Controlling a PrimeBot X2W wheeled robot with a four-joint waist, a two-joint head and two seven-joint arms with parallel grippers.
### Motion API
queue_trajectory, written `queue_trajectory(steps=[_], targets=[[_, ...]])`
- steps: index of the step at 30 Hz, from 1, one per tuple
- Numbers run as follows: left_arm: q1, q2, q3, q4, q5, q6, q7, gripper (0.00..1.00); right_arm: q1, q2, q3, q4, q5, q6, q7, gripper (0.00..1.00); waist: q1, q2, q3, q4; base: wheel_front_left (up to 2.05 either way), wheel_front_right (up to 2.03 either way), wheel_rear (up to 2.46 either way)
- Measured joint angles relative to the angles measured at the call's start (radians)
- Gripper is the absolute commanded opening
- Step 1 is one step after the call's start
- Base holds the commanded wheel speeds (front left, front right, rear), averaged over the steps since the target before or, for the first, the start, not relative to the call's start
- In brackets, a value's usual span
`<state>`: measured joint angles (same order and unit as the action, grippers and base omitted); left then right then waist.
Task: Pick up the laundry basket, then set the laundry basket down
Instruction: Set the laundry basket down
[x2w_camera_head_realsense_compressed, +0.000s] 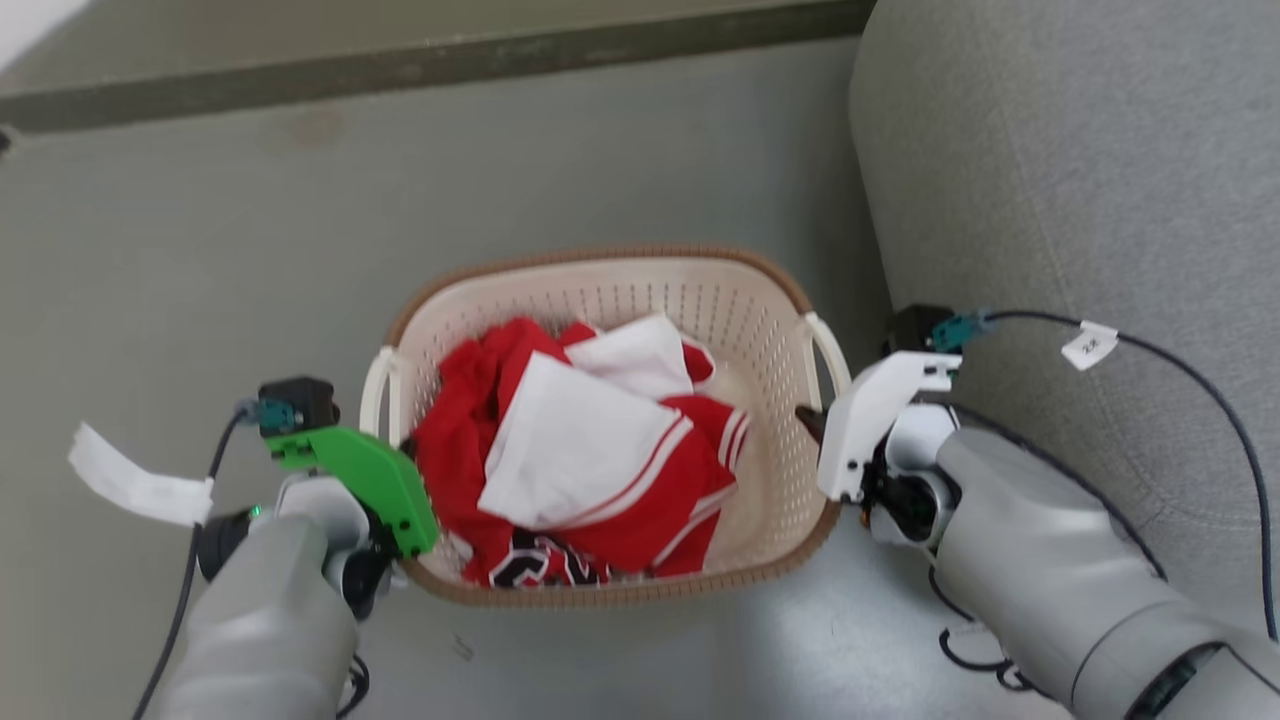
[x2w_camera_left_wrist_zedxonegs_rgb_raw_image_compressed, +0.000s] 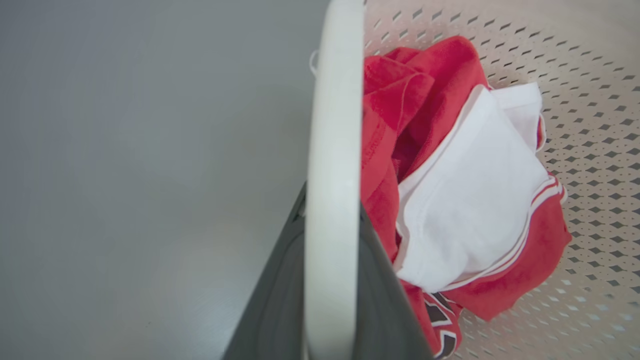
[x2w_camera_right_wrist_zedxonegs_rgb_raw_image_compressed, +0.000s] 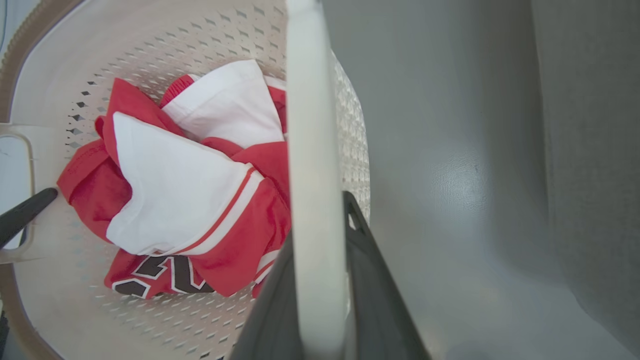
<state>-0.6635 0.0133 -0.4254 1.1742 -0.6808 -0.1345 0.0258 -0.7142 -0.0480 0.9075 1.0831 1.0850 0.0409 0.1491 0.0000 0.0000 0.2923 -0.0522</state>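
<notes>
Right up close, the left handle (x2w_camera_left_wrist_zedxonegs_rgb_raw_image_compressed: 332, 125), a white bar, runs straight up between the dark fingers (x2w_camera_left_wrist_zedxonegs_rgb_raw_image_compressed: 272, 300) of the left gripper (x2w_camera_left_wrist_zedxonegs_rgb_raw_image_compressed: 332, 200). They pinch it from both sides, a narrow clamp. Same story opposite: the right gripper (x2w_camera_right_wrist_zedxonegs_rgb_raw_image_compressed: 320, 220) is closed tight on the right handle (x2w_camera_right_wrist_zedxonegs_rgb_raw_image_compressed: 312, 125).

So the basket (x2w_camera_head_realsense_compressed: 600, 255) hangs or sits squarely between the two hands, inward of each palm, its long axis running hand to hand. Red and white clothes (x2w_camera_head_realsense_compressed: 580, 450) are heaped inside, nearer the left hand. Neither arm is closer; it's an even two-sided hold. A grey sofa (x2w_camera_head_realsense_compressed: 1050, 150) stands just outward of the right hand.

Whether the base is off the floor (x2w_camera_head_realsense_compressed: 200, 250), I can't tell. My call: the next move needs both hands travelling level together, or the load tips.
</notes>
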Motion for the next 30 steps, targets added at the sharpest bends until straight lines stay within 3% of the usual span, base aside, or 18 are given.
queue_trajectory(steps=[30], targets=[[-0.267, 0.03, 0.008, -0.079, 0.027, 0.021, -0.09, 0.0, -0.295, -0.013, -0.021, -0.001, -0.031, -0.024, -0.105, 0.0, 0.0001, 0.0, 0.389, 0.015, 0.0, 0.0, 0.0]])
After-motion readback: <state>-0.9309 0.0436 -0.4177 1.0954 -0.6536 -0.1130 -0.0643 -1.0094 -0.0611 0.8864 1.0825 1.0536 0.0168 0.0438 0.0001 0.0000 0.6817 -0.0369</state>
